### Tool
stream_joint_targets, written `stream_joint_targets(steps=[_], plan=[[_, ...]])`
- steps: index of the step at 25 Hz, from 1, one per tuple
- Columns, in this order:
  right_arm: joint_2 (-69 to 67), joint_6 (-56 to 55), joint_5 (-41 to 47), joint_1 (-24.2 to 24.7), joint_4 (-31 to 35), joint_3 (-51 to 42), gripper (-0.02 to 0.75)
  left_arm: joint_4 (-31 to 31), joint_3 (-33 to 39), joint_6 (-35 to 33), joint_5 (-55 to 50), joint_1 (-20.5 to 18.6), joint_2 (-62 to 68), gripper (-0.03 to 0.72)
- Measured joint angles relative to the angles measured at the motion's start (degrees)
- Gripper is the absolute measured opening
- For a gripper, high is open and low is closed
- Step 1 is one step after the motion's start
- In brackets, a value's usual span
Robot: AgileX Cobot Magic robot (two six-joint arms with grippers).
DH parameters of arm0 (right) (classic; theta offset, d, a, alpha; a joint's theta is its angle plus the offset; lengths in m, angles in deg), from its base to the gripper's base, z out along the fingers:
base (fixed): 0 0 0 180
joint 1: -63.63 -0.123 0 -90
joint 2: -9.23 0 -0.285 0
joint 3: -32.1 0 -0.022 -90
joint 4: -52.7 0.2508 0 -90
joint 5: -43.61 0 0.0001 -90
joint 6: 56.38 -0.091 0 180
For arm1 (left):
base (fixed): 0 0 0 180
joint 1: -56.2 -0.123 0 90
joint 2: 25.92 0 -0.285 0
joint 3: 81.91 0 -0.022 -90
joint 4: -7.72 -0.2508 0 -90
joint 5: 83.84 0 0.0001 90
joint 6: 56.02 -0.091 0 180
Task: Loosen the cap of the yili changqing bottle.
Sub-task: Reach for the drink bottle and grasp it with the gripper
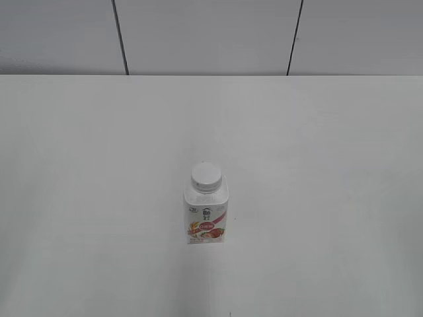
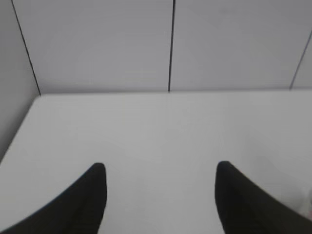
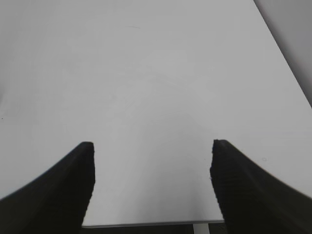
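Note:
The yili changqing bottle (image 1: 206, 214) stands upright near the middle of the white table in the exterior view, white with a pink-red label. Its white cap (image 1: 205, 176) sits on the neck. Neither gripper shows in the exterior view. My left gripper (image 2: 160, 168) is open and empty over bare table; a faint pink speck at that view's right edge may be the bottle. My right gripper (image 3: 152, 146) is open and empty above the table's near edge. The bottle does not show in the right wrist view.
The white table (image 1: 99, 165) runs to a grey panelled wall (image 1: 211, 33) at the back. The table's left edge (image 2: 17, 131) shows in the left wrist view, and its right edge (image 3: 287, 63) in the right wrist view.

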Motion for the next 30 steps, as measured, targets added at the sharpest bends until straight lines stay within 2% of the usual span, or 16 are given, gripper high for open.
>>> stream_joint_targets(steps=[3,10,14,16,21,30], plan=[[0.00,0.00,0.00,0.00,-0.43,0.00,0.585,0.12,2.61,-0.16,13.10,0.00,2.37,0.436],[0.00,0.00,0.00,0.00,-0.43,0.00,0.585,0.41,13.96,-0.16,39.01,0.00,12.09,0.432],[0.00,0.00,0.00,0.00,-0.43,0.00,0.585,0.72,16.10,-0.16,50.44,0.06,19.78,0.432],[0.00,0.00,0.00,0.00,-0.43,0.00,0.585,-0.87,16.11,-0.16,53.48,0.06,23.59,0.432],[0.00,0.00,0.00,0.00,-0.43,0.00,0.585,-9.39,16.29,-0.16,57.24,0.06,30.94,0.423],[0.00,0.00,0.00,0.00,-0.43,0.00,0.585,-10.77,16.35,2.38,63.34,0.06,35.34,0.400]])
